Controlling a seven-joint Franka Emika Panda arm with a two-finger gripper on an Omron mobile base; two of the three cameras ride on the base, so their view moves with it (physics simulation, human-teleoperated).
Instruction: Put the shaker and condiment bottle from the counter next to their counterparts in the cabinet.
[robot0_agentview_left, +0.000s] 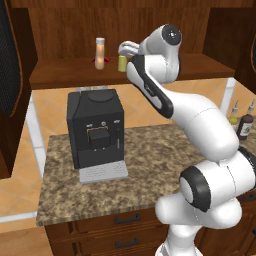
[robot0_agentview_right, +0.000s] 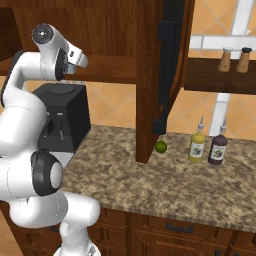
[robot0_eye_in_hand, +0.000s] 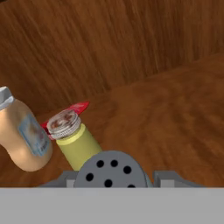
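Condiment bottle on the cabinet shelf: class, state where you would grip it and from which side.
Grip the condiment bottle round its straight body at mid-height, probably coming in level from the open front of the cabinet. It stands upright, the back panel is behind it, and its sides look free, with the yellow-green shaker standing apart.

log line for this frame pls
phase: placing shaker | gripper: shut on shaker, over cabinet shelf | condiment bottle: on shelf | neighbour: yellow-green shaker
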